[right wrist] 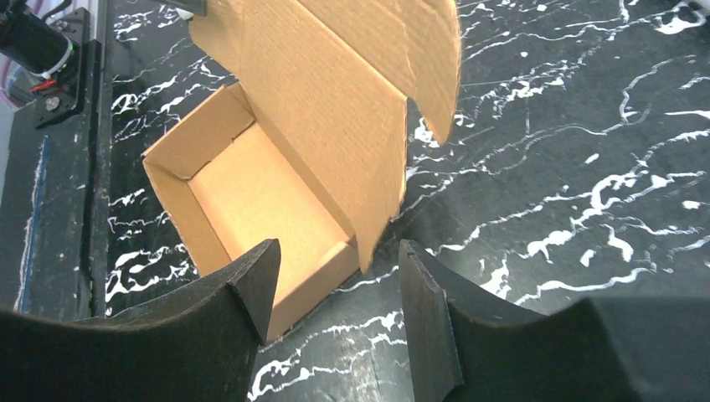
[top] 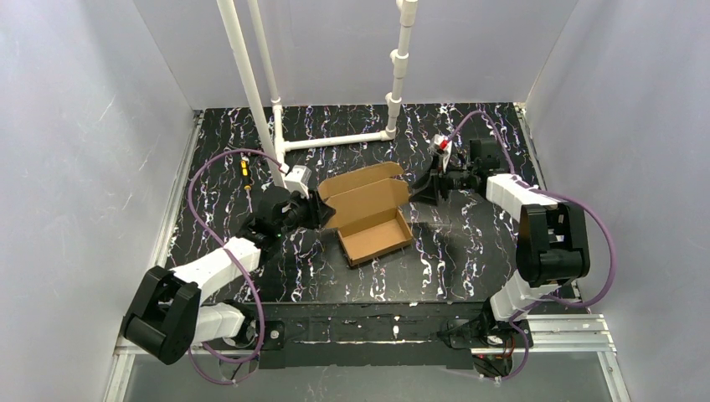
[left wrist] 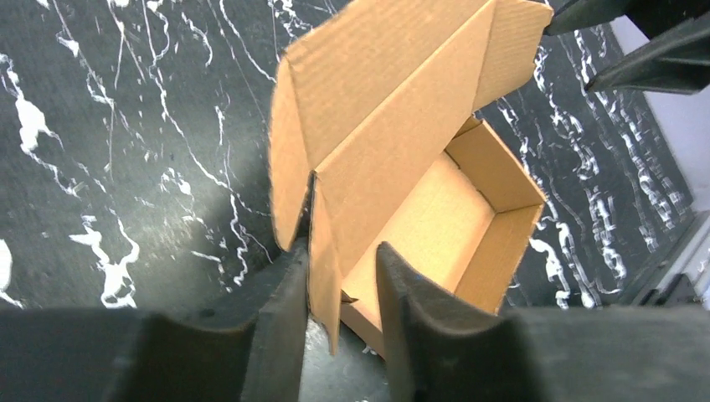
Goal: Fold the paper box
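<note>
The brown paper box [top: 374, 230] stands as an open tray mid-table, its lid [top: 362, 188] raised at the back. My left gripper [top: 316, 209] is open at the box's left end. In the left wrist view the lid's side flap [left wrist: 325, 251] stands between the fingers [left wrist: 280, 318], against the left one and apart from the right one. My right gripper [top: 419, 188] is open at the box's right end. In the right wrist view the gripper [right wrist: 335, 264] faces the tray's corner [right wrist: 314, 280], and the lid's other side flap [right wrist: 378, 209] hangs just ahead, untouched.
A white pipe frame [top: 335, 139] stands on the table behind the box. Grey walls close in the left, right and back. Purple cables [top: 201, 180] loop by each arm. A metal rail [top: 553, 331] runs along the near edge.
</note>
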